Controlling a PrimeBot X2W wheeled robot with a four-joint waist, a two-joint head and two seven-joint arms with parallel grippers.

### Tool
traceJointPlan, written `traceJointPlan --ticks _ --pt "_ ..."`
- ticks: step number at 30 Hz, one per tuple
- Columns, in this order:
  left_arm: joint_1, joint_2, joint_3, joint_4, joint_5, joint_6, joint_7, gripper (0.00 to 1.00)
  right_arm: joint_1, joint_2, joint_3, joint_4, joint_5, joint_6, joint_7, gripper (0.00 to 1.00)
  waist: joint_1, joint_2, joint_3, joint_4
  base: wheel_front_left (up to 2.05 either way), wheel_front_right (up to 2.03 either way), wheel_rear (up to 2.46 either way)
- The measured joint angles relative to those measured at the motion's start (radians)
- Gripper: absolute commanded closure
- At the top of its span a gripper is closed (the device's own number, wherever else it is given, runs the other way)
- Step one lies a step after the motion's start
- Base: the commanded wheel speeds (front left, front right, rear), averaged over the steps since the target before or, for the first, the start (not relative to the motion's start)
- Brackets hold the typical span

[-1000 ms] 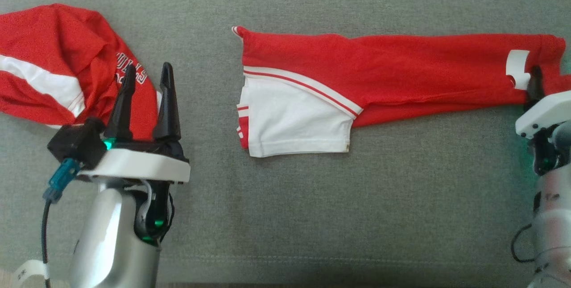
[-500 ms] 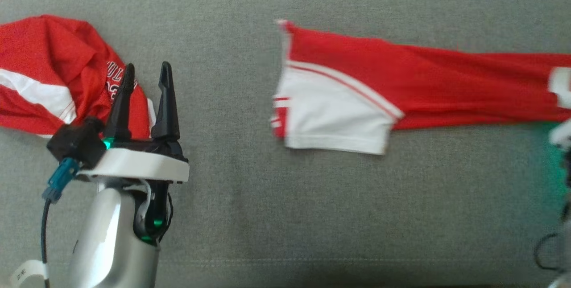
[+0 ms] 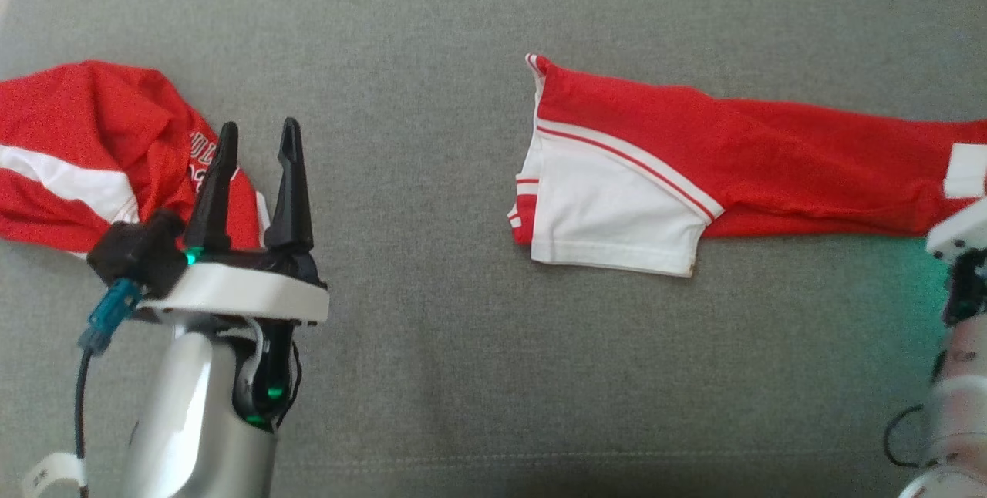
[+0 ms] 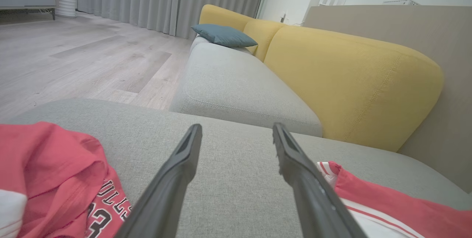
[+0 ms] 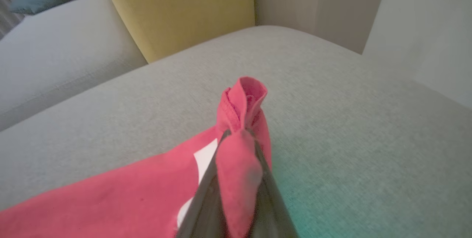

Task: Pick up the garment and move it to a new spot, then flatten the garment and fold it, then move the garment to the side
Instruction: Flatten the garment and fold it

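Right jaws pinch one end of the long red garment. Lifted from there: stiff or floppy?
Probably floppy: the red garment bunches into a soft fold where the jaws pinch it. Likely light, since it lies thin and flat. The white end would probably sag and drag over the woven grey cushion.

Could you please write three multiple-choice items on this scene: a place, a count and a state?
1. Where is the crumpled jersey? A. beside the left gripper B. on the backrest C. on the floor
2. How many red garments lie on the grey cushion? A. one B. two C. four
3. The right gripper is: A. open, empty B. shut on the folded garment C. shut on a pillow
Key: 1 A, it lies right beside it; 2 B, one crumpled, one folded; 3 B, red cloth sits pinched in its jaws.
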Motion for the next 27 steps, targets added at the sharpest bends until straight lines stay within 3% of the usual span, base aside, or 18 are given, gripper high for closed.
traceJointPlan --ticks 4,8,15,18,27 --pt "0.032 0.000 0.002 0.001 -0.007 0.001 0.000 0.00 0.000 0.026 0.084 -0.023 0.035 0.000 -0.010 1.00 0.0000 0.0000 -0.038 -0.003 0.00 0.00 0.00" --pt "0.076 0.000 0.005 0.007 -0.021 0.002 0.000 0.00 0.001 0.034 0.246 -0.038 0.115 0.000 -0.010 1.00 0.0000 0.0000 -0.077 -0.006 0.00 0.00 0.00" --pt "0.083 0.000 0.004 0.008 -0.036 0.009 0.000 0.00 0.027 0.034 0.660 -0.080 0.460 0.000 -0.008 1.00 0.0000 0.0000 -0.127 0.005 0.00 0.00 0.00" --pt "0.092 0.000 0.000 0.008 -0.037 0.009 0.000 0.00 0.078 0.034 0.788 -0.132 0.576 0.000 -0.008 1.00 0.0000 0.0000 -0.134 0.023 0.00 0.00 0.00" --pt "0.117 0.001 -0.005 0.009 -0.047 0.010 0.000 0.00 0.147 0.034 1.005 -0.150 0.748 0.000 -0.049 1.00 0.0000 0.0000 -0.128 0.089 0.00 0.00 0.00"
